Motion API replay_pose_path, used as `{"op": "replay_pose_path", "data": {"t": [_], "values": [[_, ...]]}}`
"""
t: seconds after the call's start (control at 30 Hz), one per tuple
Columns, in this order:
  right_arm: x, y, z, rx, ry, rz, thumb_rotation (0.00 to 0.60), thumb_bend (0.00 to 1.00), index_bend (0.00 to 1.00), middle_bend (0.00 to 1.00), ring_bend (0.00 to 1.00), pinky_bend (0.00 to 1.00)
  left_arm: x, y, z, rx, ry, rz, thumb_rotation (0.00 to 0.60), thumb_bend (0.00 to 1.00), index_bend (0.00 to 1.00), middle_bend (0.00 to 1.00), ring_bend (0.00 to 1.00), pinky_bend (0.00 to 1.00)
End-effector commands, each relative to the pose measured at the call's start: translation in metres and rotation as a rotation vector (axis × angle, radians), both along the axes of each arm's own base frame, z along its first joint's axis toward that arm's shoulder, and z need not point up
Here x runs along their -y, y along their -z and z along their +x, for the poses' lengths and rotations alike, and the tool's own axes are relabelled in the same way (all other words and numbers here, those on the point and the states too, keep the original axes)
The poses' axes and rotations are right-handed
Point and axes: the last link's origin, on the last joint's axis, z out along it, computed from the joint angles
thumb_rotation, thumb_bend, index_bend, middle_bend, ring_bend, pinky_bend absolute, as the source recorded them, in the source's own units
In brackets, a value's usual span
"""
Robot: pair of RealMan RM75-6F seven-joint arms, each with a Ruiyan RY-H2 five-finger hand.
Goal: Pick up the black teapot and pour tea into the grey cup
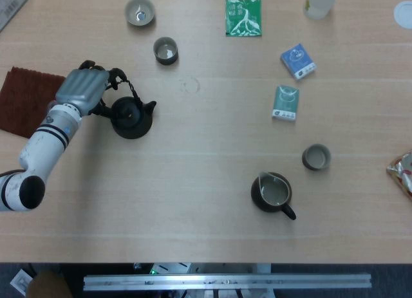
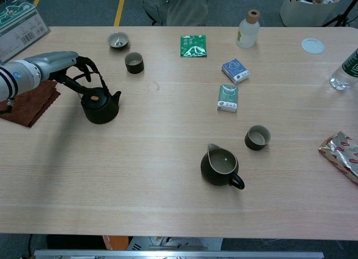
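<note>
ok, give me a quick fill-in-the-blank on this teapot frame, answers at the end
1. The left hand has its fingers at the teapot's ____.
2. The brown cloth lies at the table's ____ edge.
3. The dark pitcher near the table's front holds a pale ____.

Missing words: handle; left; liquid
</note>
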Motion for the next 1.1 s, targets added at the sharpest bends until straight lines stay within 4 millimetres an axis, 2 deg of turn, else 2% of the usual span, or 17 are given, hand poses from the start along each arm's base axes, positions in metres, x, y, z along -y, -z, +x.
{"op": "replay_pose_path", "data": {"t": [0.03, 0.37, 0.67, 0.77, 0.83, 0.9, 1.0, 1.1], "values": [[0.0, 0.0, 0.0, 0.0, -0.001, 0.0, 0.6, 0.35, 0.32, 0.32, 0.21, 0.22, 0.007, -0.006, 0.004, 0.031, 0.012, 0.001, 0.358, 0.2, 0.25, 0.36, 0.2, 0.07], [0.0, 0.0, 0.002, 0.002, -0.008, -0.002, 0.6, 0.35, 0.32, 0.32, 0.21, 0.22, 0.038, -0.024, 0.018, 0.082, 0.095, -0.018, 0.356, 0.2, 0.26, 0.38, 0.22, 0.07], [0.0, 0.001, 0.003, 0.005, -0.018, 0.0, 0.6, 0.35, 0.32, 0.32, 0.21, 0.22, 0.071, -0.032, 0.021, 0.078, 0.133, -0.078, 0.375, 0.2, 0.28, 0.42, 0.23, 0.07], [-0.001, 0.0, 0.003, 0.007, -0.019, -0.002, 0.6, 0.35, 0.32, 0.32, 0.21, 0.23, 0.076, -0.033, 0.021, 0.082, 0.14, -0.072, 0.43, 0.2, 0.28, 0.42, 0.23, 0.07], [-0.002, 0.0, 0.003, 0.008, -0.02, -0.003, 0.6, 0.35, 0.32, 0.32, 0.21, 0.22, 0.076, -0.033, 0.021, 0.09, 0.147, -0.05, 0.526, 0.2, 0.28, 0.41, 0.23, 0.07], [-0.002, -0.001, 0.003, 0.009, -0.021, -0.004, 0.6, 0.35, 0.32, 0.32, 0.21, 0.22, 0.075, -0.032, 0.021, 0.099, 0.156, -0.018, 0.586, 0.2, 0.27, 0.37, 0.22, 0.07], [-0.003, -0.001, 0.003, 0.009, -0.018, -0.004, 0.6, 0.35, 0.32, 0.32, 0.21, 0.22, 0.07, -0.029, 0.022, 0.127, 0.142, 0.016, 0.6, 0.2, 0.21, 0.3, 0.2, 0.07], [-0.003, -0.001, 0.002, 0.009, -0.018, -0.004, 0.6, 0.35, 0.32, 0.32, 0.21, 0.22, 0.062, -0.025, 0.025, 0.146, 0.124, 0.038, 0.596, 0.2, 0.19, 0.27, 0.19, 0.07]]}}
